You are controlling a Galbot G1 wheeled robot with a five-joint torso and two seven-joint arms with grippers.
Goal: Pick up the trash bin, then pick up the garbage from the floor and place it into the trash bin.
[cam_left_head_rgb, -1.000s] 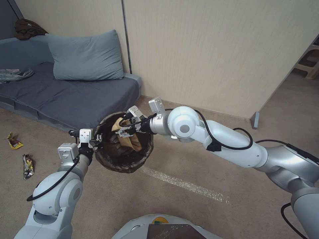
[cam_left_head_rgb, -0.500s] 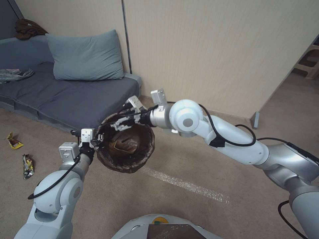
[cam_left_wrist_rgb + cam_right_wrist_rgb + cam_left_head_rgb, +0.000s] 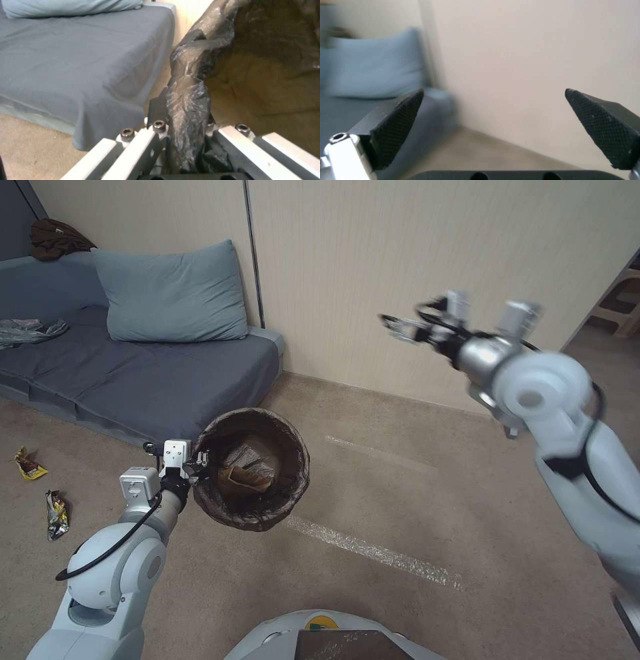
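The right gripper has swung up and away from the bin; a moment ago it hung over the mouth with a tan paper bag between its fingers, and now it is high by the wall, well apart from the bin, its pads spread wide with nothing between them. The tan bag lies inside the bin on the dark liner, with a paler scrap just beside it, so I'd say that piece of garbage is delivered and the arm is free for another. The left gripper has not budged: it is clamped on the bin's left rim, and the left wrist view shows its fingers squeezing a twisted fold of the brown liner along with the edge, holding the bin off the carpet in front of the sofa. Work remains, by my reckoning: two crumpled yellow-and-dark snack wrappers lie on the floor off to the robot's left, near the sofa's base and well apart from the bin. As for writing, I can make out none; the wrappers are too small and crushed for any brand to be read, the scrap in the bin has markings I cannot decipher, and a green-and-yellow sticker on the robot's base is cut off and not legible.
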